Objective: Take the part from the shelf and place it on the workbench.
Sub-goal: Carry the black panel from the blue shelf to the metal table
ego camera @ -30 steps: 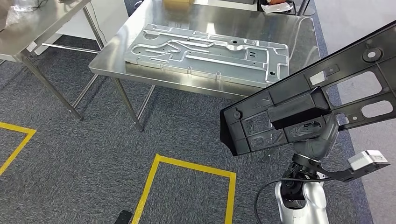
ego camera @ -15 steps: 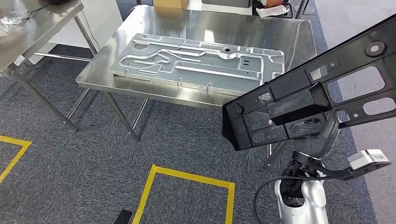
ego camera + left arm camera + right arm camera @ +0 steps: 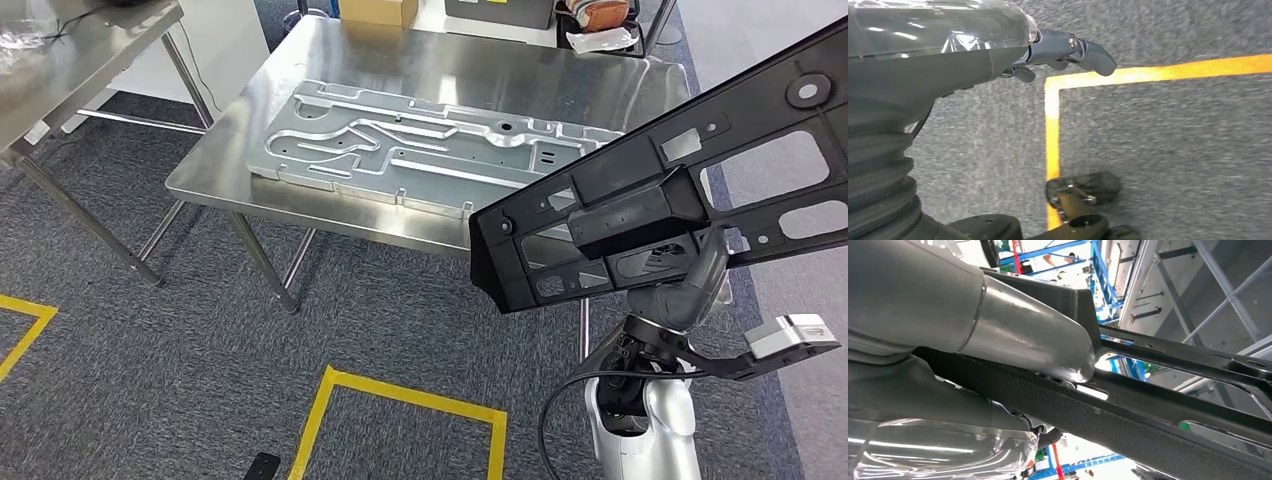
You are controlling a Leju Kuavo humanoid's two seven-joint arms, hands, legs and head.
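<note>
The right hand [image 3: 672,275] has its fingers closed around the long black part [image 3: 660,190], held in the air with its long axis slanting over the near right corner of the table [image 3: 240,150], while the left hand [image 3: 1068,50] hangs slack and holds nothing

Factory-floor workshop or assembly test cell. Stainless steel surface [image 3: 250,130] on bare metal legs carries a machined aluminium plate [image 3: 430,150], a second steel bench [image 3: 60,70] stands beside it, yellow tape boxes [image 3: 400,395] mark the grey carpet [image 3: 180,330], and blue steel racking [image 3: 1098,270] rises overhead.
</note>
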